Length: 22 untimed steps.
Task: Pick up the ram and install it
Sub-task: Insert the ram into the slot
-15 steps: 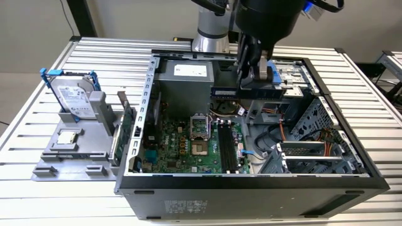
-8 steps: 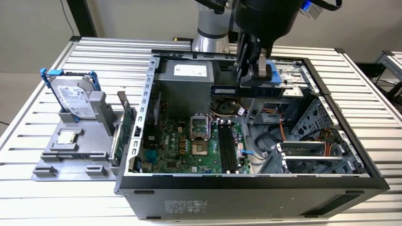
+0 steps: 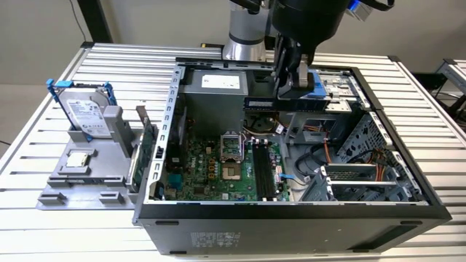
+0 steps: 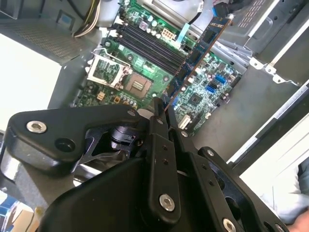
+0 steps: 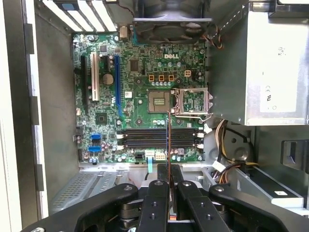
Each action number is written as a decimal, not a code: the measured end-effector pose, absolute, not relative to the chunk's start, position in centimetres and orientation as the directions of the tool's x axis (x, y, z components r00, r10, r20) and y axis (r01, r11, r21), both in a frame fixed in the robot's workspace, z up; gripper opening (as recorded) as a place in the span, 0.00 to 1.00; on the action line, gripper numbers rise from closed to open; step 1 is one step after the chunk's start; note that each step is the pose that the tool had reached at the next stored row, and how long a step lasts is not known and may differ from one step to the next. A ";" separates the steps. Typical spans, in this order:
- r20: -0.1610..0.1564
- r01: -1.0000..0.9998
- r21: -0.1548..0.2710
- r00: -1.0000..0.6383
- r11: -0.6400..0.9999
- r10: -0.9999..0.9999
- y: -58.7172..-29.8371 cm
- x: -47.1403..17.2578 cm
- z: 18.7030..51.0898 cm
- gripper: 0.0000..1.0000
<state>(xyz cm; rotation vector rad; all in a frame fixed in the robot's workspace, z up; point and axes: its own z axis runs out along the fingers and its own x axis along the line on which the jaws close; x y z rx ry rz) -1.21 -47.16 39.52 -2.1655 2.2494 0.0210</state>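
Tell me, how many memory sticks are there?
1. The memory stick is held in the gripper above the open computer case. The long black slots look empty; another could hide behind parts.

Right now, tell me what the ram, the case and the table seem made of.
Held in the pincer, the ram looks like matte dark blue circuit board, probably fibreglass laminate. By its thin folded edges, the case is likely sheet metal, painted dark grey. Dull ribbed silvery slats suggest the table is aluminium.
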 end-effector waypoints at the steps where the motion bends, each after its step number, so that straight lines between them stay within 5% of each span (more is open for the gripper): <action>1: -0.023 -0.999 -0.004 -0.038 0.038 -0.999 -47.1 -1.2 39.5 0.00; 22: -0.023 -0.999 -0.004 -0.038 0.038 -0.999 -45.1 -1.2 39.4 0.00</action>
